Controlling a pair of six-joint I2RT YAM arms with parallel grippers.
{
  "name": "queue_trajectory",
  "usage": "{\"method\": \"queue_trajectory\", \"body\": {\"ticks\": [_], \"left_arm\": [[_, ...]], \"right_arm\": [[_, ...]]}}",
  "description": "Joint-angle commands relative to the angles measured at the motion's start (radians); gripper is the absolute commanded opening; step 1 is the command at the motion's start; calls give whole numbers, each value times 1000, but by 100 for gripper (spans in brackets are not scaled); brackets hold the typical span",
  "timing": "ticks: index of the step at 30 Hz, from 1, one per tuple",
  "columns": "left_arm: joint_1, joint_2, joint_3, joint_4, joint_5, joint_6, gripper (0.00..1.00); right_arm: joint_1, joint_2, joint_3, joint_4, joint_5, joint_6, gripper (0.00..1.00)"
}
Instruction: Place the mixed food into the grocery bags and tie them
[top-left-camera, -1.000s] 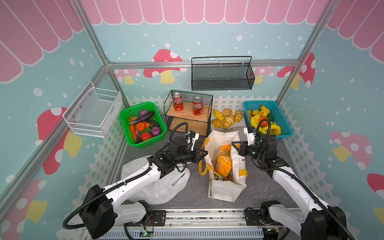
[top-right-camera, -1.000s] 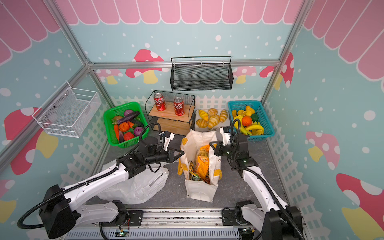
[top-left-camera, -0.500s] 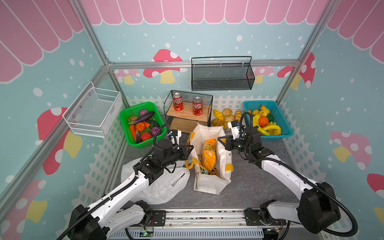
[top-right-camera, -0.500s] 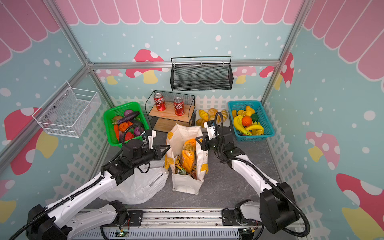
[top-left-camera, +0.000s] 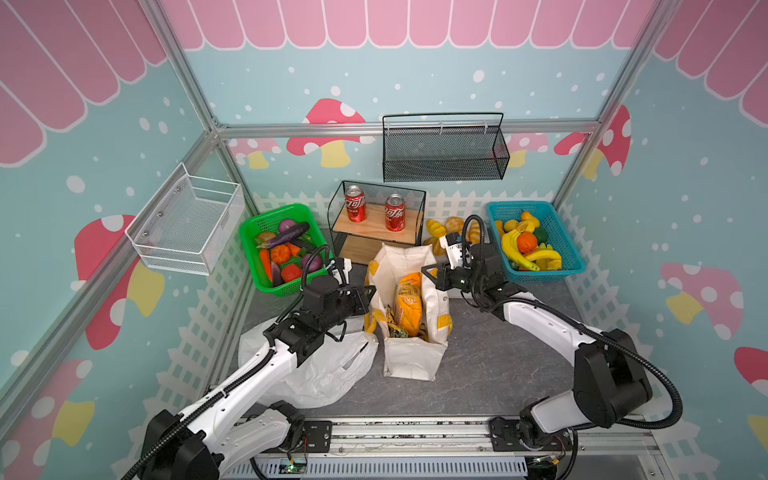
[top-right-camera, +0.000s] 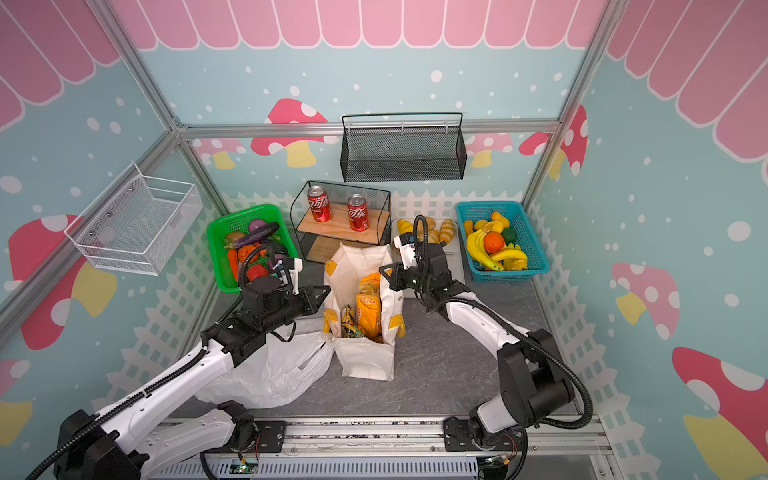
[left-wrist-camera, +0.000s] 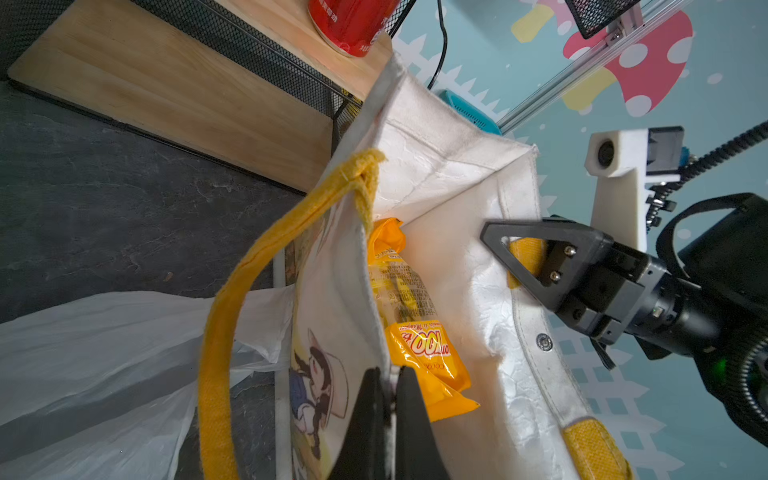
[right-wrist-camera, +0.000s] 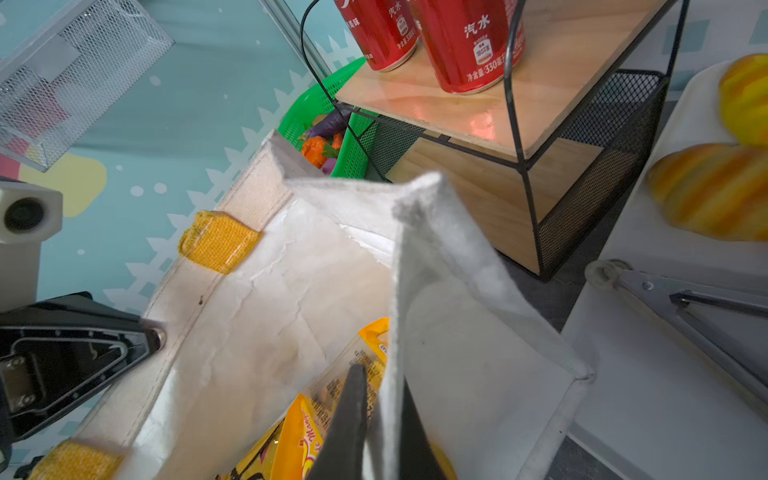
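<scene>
walls (top-left-camera: 374, 75): teal, mushrooms | floor (top-left-camera: 498, 365): grey stone | black wall basket (top-left-camera: 444, 158) | white wall basket (top-left-camera: 187, 232)

The left arm (top-left-camera: 249, 374) covers part of the white plastic bag (top-left-camera: 332, 374). The tote (top-left-camera: 409, 361) hides the lower ends of its snack packets (top-left-camera: 409, 297).

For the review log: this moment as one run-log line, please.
left pincer: shut on tote wall | right pincer: shut on opposite wall | tote: standing, open, snack packets inside | plastic bag: lying beside tote
</scene>
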Motion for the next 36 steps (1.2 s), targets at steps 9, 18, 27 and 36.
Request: {"method": "queue_trajectory", "body": {"ticks": [9,18,27,36], "left_arm": [[-74,-31,15,44,25,-3,0],[-213,5,49,62,-32,29,0],[-150,-7,47,43,-100,55,0],[-268,-47,76,1,3,77,0]], "right_arm": [[2,-10,108,-70,39,-148,4],[2,-105,81,-214,136,-261,3],[6,7,141,-86,20,-169,3],[6,-121,120,-286,179,-289,2]]}}
